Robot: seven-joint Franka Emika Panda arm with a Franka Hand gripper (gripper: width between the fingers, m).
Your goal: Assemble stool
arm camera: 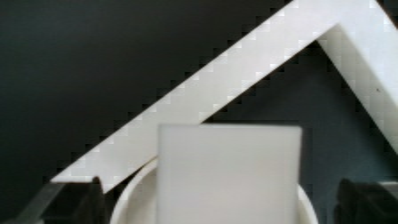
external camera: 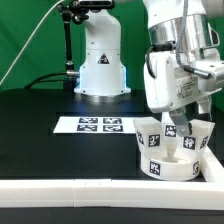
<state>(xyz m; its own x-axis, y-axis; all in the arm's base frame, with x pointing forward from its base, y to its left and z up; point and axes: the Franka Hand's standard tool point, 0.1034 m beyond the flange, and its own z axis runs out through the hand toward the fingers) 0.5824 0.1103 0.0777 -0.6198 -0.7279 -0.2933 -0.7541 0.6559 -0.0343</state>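
Not gripping; an upright white leg point(arm camera: 228, 165) between the dark fingers point(arm camera: 54, 205) in the wrist view; gripper point(external camera: 182, 132) state recorded as open. Positioned low over the stool seat point(external camera: 165, 165), near the front of the table by the white rail point(external camera: 110, 192), toward the exterior view's right. Seat lying inverted, with blocky tagged legs point(external camera: 149, 137) standing up from it.

Handling, judged: rigid white plastic, light, smooth and likely a bit slippery; not fragile. Best taken across a leg's flat opposite faces, mid-height, clear of the seat rim. Risk of the seat shifting on the table if a leg is pushed sideways.

Containers: none present; nothing holding parts apart from the seat itself carrying its legs.

Farther back: marker board point(external camera: 93, 124) flat on the dark table point(external camera: 40, 140), well apart from the seat. Beyond that, robot base point(external camera: 100, 65) against the green backdrop.
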